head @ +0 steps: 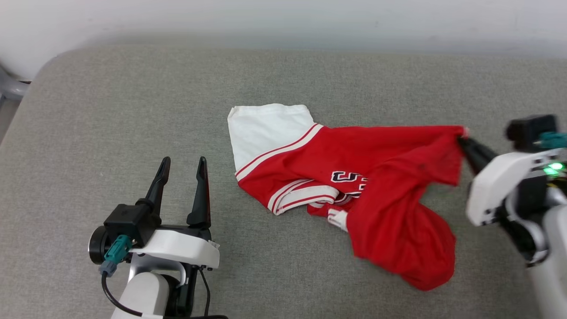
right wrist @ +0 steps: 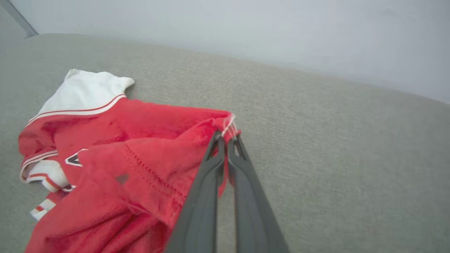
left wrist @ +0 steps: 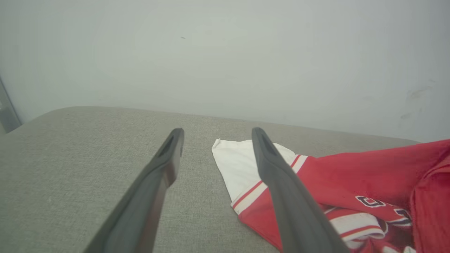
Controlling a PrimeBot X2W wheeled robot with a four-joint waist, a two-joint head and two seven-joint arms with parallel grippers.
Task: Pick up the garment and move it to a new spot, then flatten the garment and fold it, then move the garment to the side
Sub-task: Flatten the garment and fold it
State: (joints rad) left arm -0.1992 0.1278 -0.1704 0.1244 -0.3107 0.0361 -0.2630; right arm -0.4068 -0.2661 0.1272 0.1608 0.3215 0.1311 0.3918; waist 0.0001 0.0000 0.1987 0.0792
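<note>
The garment (head: 376, 177), a red jersey with a white sleeve and striped trim, lies crumpled on the grey cushion; part of its black lettering shows. My right gripper (head: 463, 141) is shut on the garment's far right red corner, which is lifted off the surface. In the right wrist view the two fingers (right wrist: 226, 140) pinch the hem of the garment (right wrist: 140, 158). My left gripper (head: 184, 166) stands open to the left of the white sleeve, apart from the cloth. The left wrist view shows its fingers (left wrist: 214, 137) spread, the garment (left wrist: 334, 182) to their right.
The grey cushion (head: 110, 110) spreads wide around the garment, with a rounded far-left corner. A pale wall (head: 283, 17) runs behind its far edge. A grey object (head: 11, 86) sits past the left edge.
</note>
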